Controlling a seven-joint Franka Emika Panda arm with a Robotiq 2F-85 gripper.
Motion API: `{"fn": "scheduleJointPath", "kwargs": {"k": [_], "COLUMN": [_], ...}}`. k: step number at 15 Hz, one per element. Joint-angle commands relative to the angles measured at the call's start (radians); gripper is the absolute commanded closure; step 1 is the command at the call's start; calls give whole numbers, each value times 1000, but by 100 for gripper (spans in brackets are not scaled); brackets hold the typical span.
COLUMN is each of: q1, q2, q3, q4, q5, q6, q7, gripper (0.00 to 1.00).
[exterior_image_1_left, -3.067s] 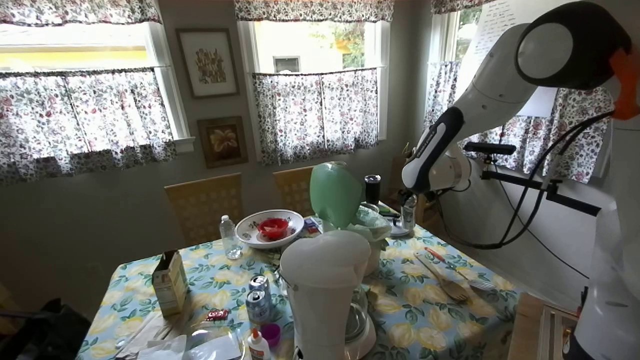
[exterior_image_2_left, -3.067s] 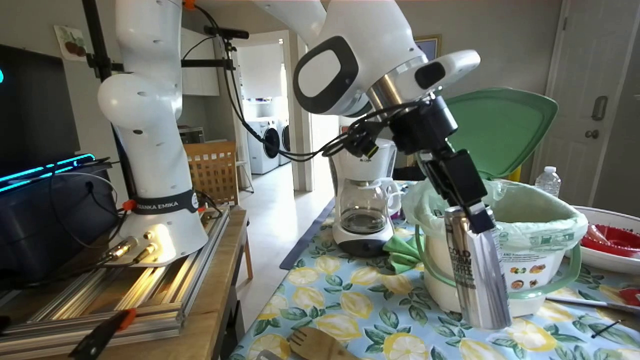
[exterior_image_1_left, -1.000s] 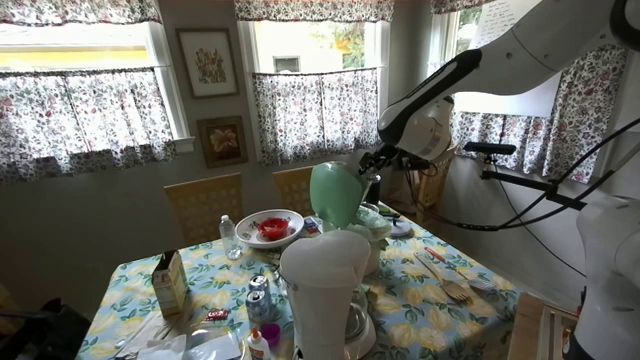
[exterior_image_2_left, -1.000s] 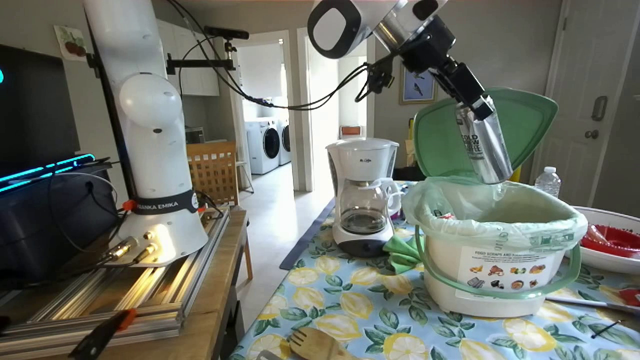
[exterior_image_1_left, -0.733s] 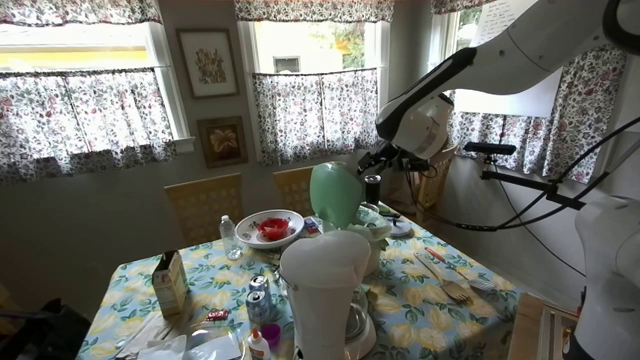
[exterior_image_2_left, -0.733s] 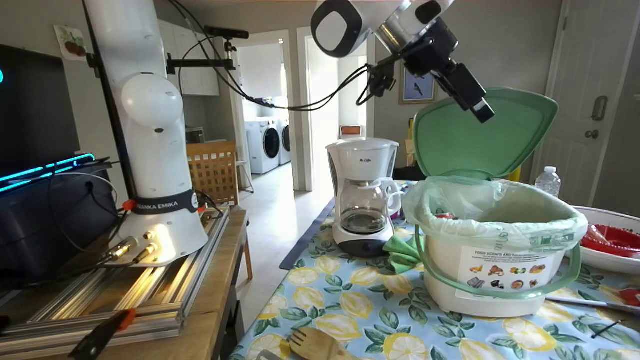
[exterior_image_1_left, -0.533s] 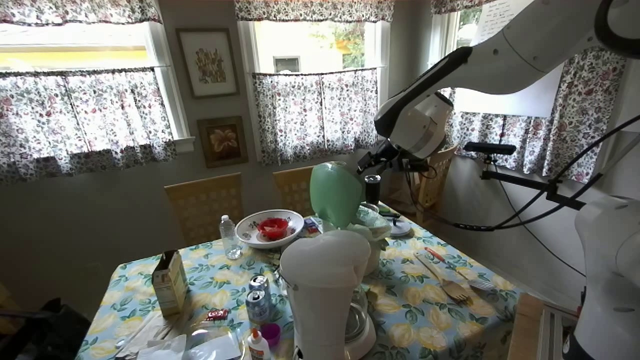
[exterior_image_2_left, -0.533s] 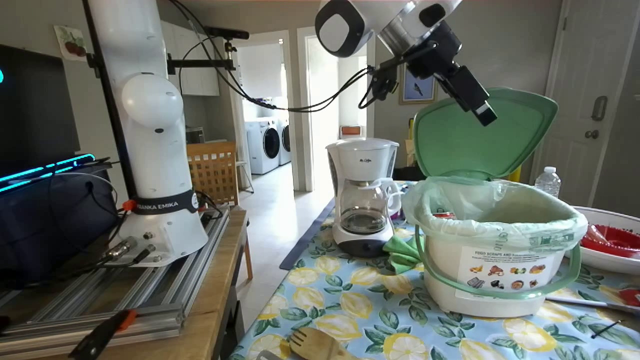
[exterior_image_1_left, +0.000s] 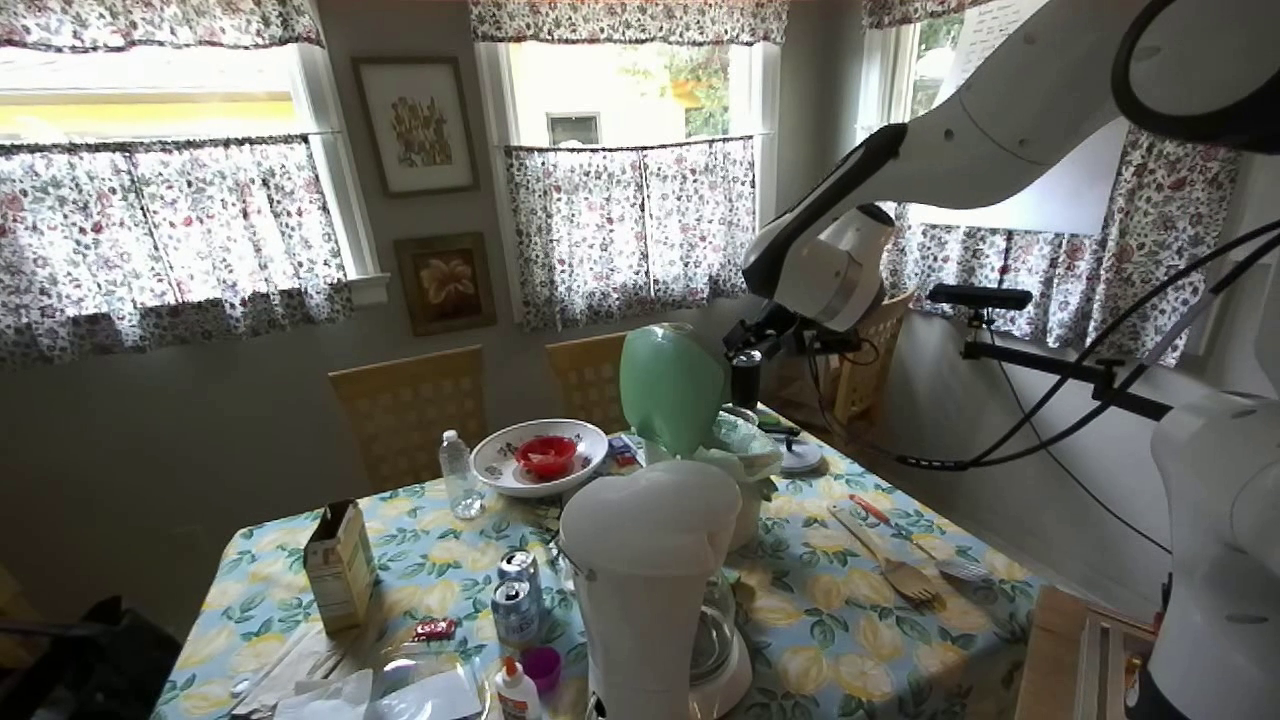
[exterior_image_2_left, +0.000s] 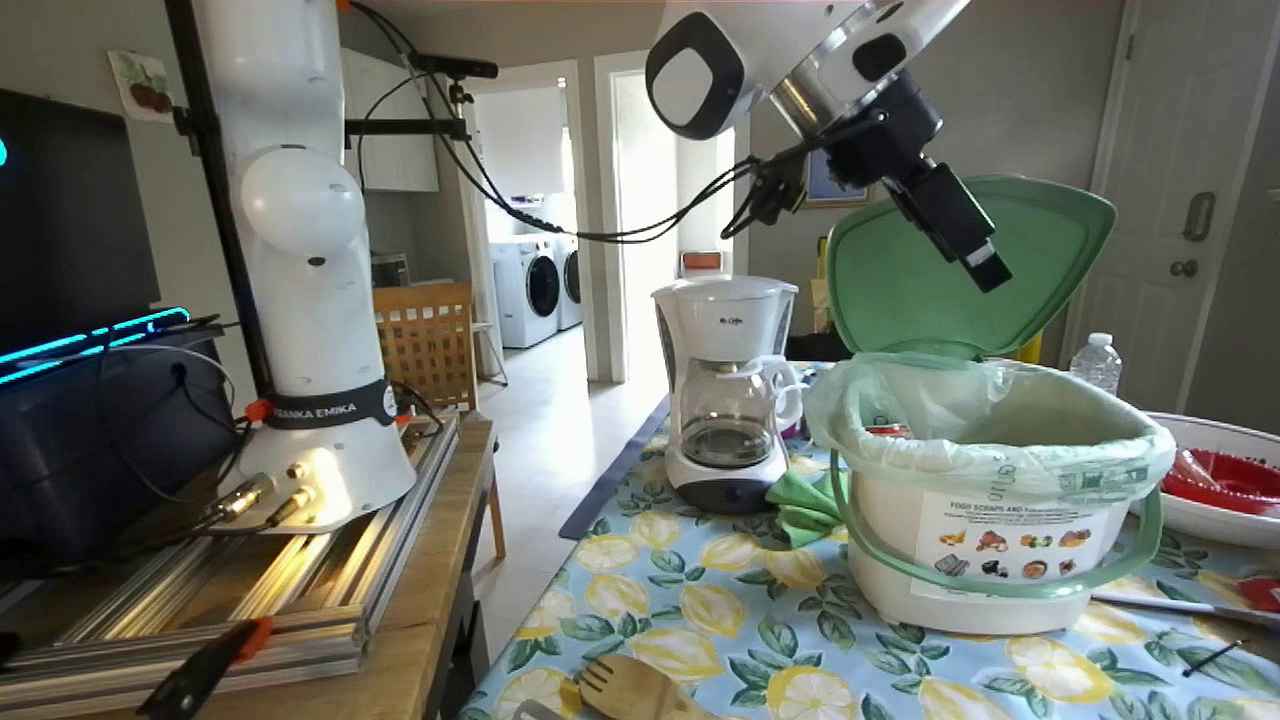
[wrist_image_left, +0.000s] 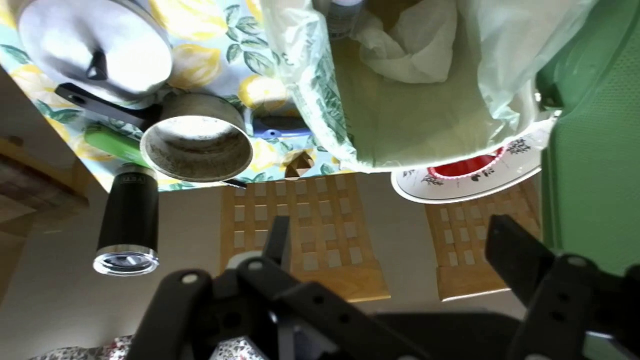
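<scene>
Above lined bin (exterior_image_2_left: 890, 512) | end effector (wrist_image_left: 389, 225) | jaws wide apart, empty

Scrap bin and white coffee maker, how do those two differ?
The bin stands open, its green lid raised, while the top of the coffee maker is shut. The bin's rim is covered by a pale green liner; the coffee maker holds a glass carafe. The bin is broad and squat; the coffee maker is taller than wide. Both are pale-bodied and upright on the lemon-print tablecloth.
</scene>
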Motion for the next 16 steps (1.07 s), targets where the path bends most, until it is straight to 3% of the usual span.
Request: {"fn": "scheduleJointPath", "kwargs": {"k": [1,2,3,6,9,16], "q1": [-229,-78,-96,-28,56,288], "q2": [58,73,72,69,62,65], "q3": [185,23,30,-70,-170,-399], "q4": [16,20,17,27,46,139], "q5": [-247,-256,-307,-425,-535,-787], "q6": [46,38,42,19,-9,-208], "q7": [234,245,289,380,465,739], "gripper": [0,0,0,0,0,0]}}
